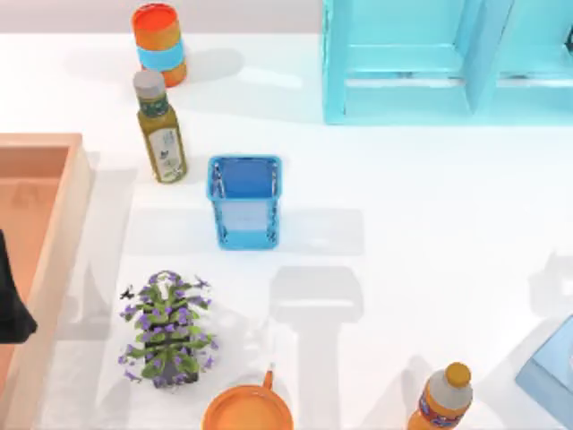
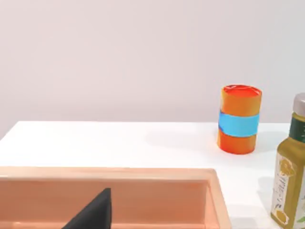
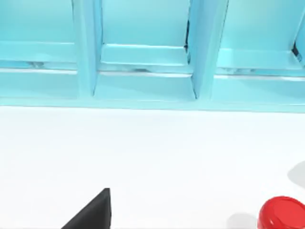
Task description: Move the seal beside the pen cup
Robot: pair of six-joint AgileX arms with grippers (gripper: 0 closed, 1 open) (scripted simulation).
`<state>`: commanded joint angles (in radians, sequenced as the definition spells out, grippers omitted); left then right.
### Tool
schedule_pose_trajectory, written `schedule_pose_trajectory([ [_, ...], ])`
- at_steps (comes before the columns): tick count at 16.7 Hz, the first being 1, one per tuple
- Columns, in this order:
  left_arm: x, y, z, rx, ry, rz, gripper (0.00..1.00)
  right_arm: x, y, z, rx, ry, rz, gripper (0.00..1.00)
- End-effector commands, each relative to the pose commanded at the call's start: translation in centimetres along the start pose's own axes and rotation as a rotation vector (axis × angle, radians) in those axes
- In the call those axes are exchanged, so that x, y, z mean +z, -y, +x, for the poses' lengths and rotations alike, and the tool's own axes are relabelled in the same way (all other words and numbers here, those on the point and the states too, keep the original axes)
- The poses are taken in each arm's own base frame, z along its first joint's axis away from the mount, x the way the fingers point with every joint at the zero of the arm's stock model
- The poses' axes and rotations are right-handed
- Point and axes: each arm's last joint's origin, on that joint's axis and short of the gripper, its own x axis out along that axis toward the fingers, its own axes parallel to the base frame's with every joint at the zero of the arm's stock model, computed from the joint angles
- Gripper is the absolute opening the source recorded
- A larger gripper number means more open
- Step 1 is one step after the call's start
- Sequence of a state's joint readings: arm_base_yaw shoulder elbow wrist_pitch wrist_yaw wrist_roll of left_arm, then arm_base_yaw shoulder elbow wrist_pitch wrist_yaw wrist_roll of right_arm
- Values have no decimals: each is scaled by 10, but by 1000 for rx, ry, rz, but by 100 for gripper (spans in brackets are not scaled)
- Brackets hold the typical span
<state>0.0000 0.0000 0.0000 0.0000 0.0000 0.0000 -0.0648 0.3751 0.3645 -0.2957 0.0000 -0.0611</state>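
Now | pen cup [image 1: 244,202] upright | seal [image 3: 283,213] on table | bottle labels unreadable

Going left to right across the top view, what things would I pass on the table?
Wooden tray → flowering plant → blue pen cup → blue shelf unit → orange soda bottle → pale blue box. The banded orange cylinder, oil bottle and orange cup overlap others sideways, so I left them out.
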Motion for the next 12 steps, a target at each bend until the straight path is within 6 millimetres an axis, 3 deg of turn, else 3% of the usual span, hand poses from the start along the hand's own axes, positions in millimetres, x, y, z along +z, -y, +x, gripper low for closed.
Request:
schedule_pose_trajectory([
  [3,0,0,0,0,0,0,100,40,8,20,-16,-255,-23,100],
  [6,0,0,0,0,0,0,100,69,20,62,-15,-558,-34,100],
  [12,0,0,0,0,0,0,100,90,51,151,26,-1033,-21,100],
])
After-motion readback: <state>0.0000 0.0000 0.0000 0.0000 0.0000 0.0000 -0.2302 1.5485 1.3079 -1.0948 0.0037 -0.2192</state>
